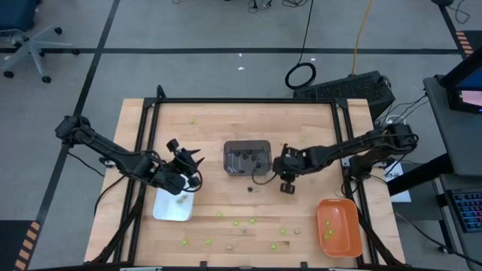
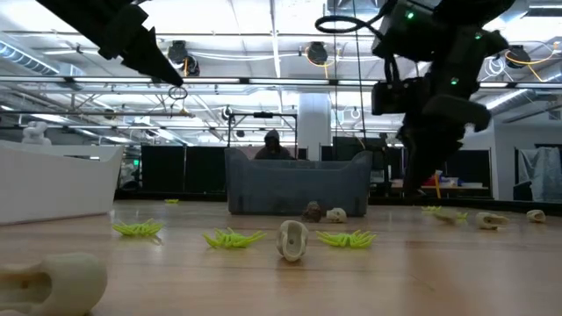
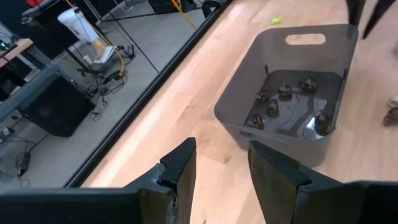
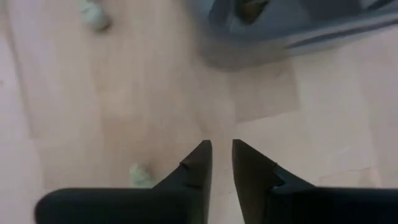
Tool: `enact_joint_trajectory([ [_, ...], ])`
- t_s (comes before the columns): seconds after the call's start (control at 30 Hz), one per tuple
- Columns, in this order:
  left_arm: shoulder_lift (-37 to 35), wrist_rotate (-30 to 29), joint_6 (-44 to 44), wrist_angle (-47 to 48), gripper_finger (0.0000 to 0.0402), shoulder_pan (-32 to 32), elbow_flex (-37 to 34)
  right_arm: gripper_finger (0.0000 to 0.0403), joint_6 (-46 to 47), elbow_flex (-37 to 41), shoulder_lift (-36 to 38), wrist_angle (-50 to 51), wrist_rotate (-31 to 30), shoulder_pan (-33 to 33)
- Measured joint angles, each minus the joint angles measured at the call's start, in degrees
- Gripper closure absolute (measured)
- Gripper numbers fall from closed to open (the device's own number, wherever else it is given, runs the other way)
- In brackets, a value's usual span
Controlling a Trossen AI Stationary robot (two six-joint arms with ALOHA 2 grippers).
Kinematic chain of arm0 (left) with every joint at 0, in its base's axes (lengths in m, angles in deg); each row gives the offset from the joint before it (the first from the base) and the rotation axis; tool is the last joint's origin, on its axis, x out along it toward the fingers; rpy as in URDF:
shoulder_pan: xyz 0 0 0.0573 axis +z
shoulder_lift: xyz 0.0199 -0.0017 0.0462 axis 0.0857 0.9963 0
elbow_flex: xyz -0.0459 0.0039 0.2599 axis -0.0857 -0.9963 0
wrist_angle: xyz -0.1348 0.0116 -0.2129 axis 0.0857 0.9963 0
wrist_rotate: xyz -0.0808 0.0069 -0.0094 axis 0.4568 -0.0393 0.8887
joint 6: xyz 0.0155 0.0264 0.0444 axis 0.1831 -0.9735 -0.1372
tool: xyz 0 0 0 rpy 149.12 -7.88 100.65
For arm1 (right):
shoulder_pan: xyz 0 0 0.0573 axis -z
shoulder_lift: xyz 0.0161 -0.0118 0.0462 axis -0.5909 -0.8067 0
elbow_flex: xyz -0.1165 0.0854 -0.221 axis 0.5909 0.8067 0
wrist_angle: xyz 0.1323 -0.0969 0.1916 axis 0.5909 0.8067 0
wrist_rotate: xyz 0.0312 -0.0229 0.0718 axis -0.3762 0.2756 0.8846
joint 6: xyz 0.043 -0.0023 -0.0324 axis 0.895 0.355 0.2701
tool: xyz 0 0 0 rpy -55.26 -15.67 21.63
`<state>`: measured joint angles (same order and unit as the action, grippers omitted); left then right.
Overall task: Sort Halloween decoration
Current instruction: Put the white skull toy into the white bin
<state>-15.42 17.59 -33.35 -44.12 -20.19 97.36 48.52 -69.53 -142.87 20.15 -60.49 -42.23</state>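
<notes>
right gripper (image 4: 221, 149), fingers slightly apart and empty, hovers just beside a pale trinket (image 4: 142, 174).

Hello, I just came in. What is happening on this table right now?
A two-armed robot is sorting small Halloween trinkets by colour into trays. The right gripper hangs just beside the grey tray, which already holds dark pieces; its fingers are slightly apart and hold nothing. The left gripper waits partly open above the table between the white and grey trays. The orange tray holds a few green pieces. Many green trinkets and tan trinkets remain loose on the table.
</notes>
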Motion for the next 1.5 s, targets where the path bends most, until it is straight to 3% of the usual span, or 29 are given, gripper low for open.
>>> enact_joint_trajectory([
  [0.43, 2.7, 0.9, 0.0, -3.0, 0.0256, 0.0, 0.0, 0.0253, 15.3, 0.0, -0.1, -0.3, 1.6, -13.2],
  [0.83, 2.7, 1.3, -0.1, -4.9, 0.0256, 0.0, 0.0, 0.025, 28.1, 0.0, -3.3, -1.0, -4.6, -17.0],
  [1.1, 2.7, 2.5, -0.1, -5.6, 0.0256, -0.1, 0.0, 0.025, 29.3, -0.3, -8.0, -2.4, -3.7, -17.0],
  [1.27, 2.7, 3.1, -0.1, -5.6, 0.0256, -0.1, 0.0, 0.0271, 29.5, -0.4, -10.0, -2.2, -4.2, -17.1],
  [1.5, 2.7, 4.2, 0.4, -5.5, 0.0256, -0.1, 0.0, 0.0365, 28.5, -0.3, -10.0, -2.3, -4.9, -17.0],
])
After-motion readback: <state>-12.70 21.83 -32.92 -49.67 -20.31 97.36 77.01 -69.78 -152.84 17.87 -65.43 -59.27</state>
